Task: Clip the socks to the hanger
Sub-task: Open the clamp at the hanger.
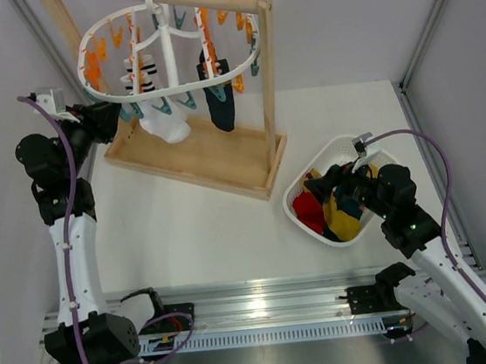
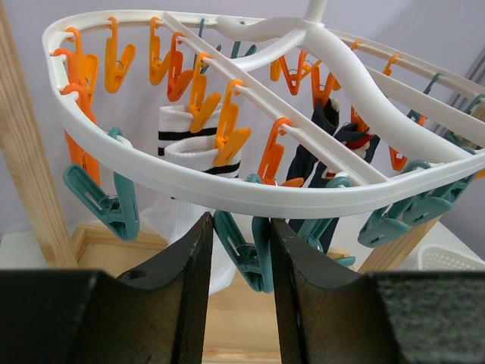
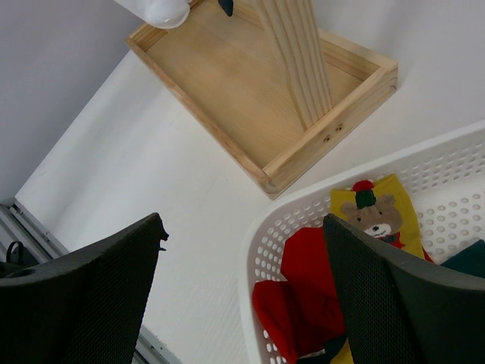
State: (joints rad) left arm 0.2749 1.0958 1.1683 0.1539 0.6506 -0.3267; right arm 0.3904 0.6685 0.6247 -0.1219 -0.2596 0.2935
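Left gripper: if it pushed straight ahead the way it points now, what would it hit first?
Most likely the teal peg between the left gripper fingers, hanging from the hanger rim; depth is hard to judge.

The left tool (image 2: 236,292) sits under the near rim of the hanger (image 2: 227,199), its jaws parted around a teal peg (image 2: 246,254); more pegs and the white striped sock (image 2: 193,148) crowd the room just above and behind. The wooden rack post (image 2: 26,159) blocks the left side. The right tool (image 3: 242,296) hangs wide open over the basket rim (image 3: 250,258), with the red sock (image 3: 303,296) and yellow sock (image 3: 375,216) below. Between basket and rack base (image 1: 196,156), the table (image 1: 187,232) lies bare.
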